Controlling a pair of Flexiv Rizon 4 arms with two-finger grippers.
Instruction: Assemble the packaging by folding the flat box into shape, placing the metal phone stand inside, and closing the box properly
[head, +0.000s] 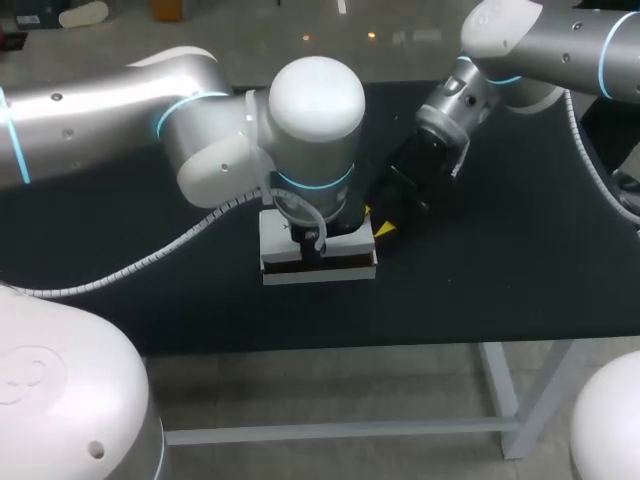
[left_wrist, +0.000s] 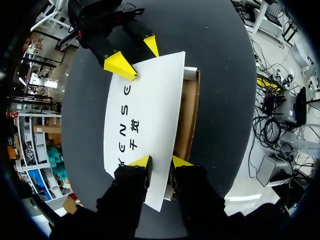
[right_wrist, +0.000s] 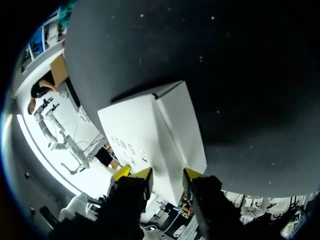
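Observation:
A white box (head: 320, 262) lies on the black table, its printed lid (left_wrist: 145, 110) covering most of it, with a brown inner wall (left_wrist: 187, 120) showing along one side. My left gripper (left_wrist: 160, 162) stands over the box's near end, open: one finger lies on the lid, the other beside the brown wall. My right gripper (head: 383, 228) is at the far end, open, both yellow tips (left_wrist: 120, 65) against the lid's edge. In the right wrist view the box (right_wrist: 150, 135) lies just ahead of that gripper (right_wrist: 163, 175). The phone stand is not in sight.
The black table (head: 500, 260) stretches around the box on all sides. My left arm's wrist (head: 315, 130) hangs right above the box and hides much of it from the head view.

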